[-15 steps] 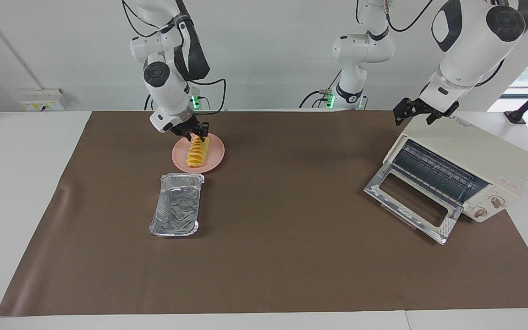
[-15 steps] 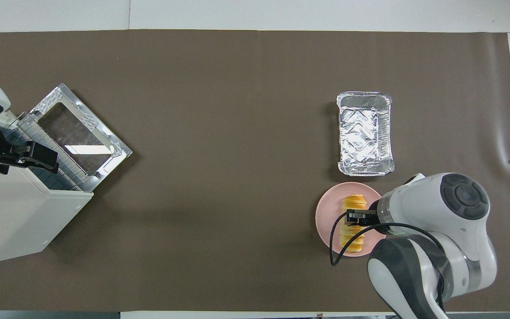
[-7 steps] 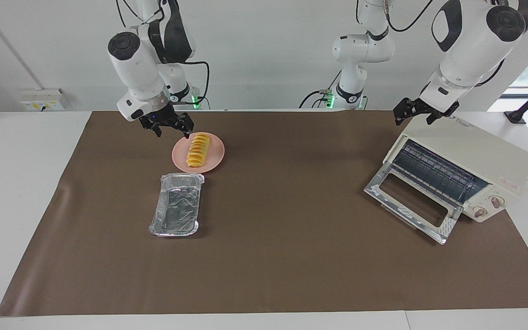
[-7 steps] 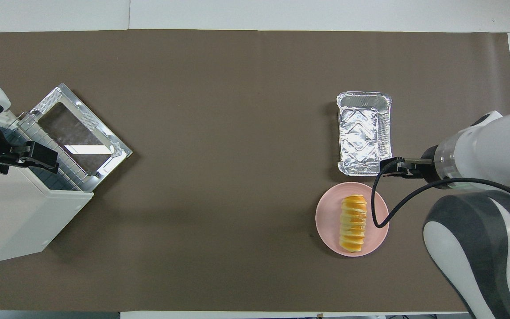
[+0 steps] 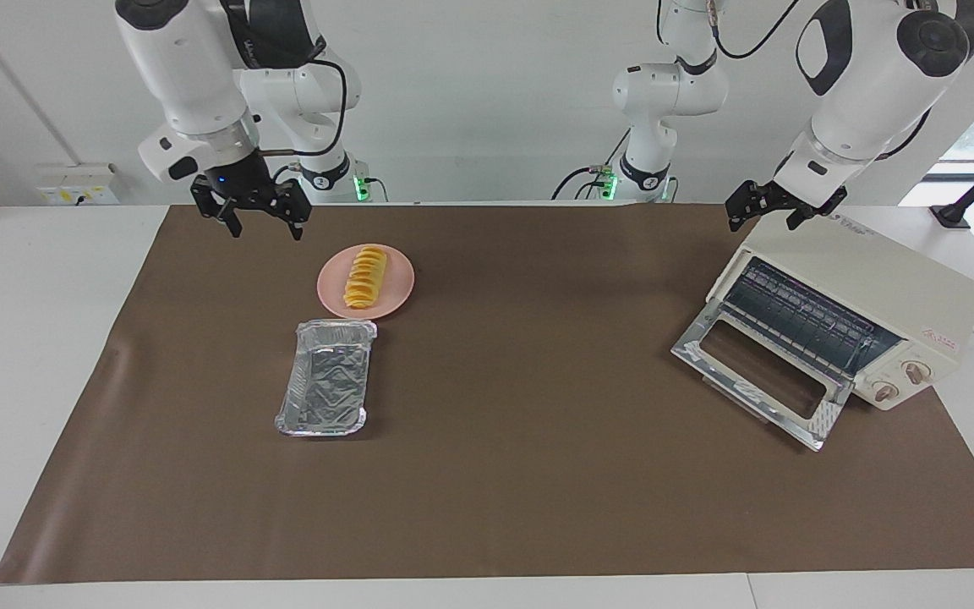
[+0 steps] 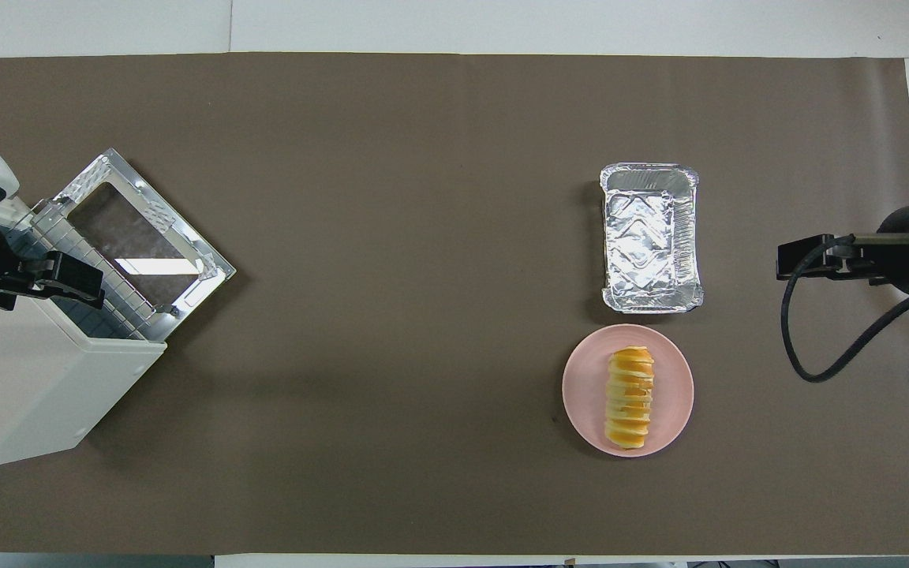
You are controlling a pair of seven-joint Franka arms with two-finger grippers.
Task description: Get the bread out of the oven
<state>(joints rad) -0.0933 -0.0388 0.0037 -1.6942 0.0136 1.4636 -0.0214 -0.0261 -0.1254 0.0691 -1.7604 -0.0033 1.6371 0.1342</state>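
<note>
The bread, a ridged golden-yellow loaf, lies on a pink plate toward the right arm's end of the table. My right gripper hangs open and empty in the air, off to the side of the plate over the brown mat. The cream-white oven stands at the left arm's end with its glass door folded down and its wire rack bare. My left gripper waits open above the oven's top edge.
A crinkled silver foil tray with nothing in it sits beside the plate, farther from the robots. A brown mat covers most of the table. The left arm's base stands at the table's edge between the two grippers.
My right gripper opened off the bread, rose and swung away from the plate toward the right arm's end of the table. The bread stays on the plate. The left arm has not moved.
</note>
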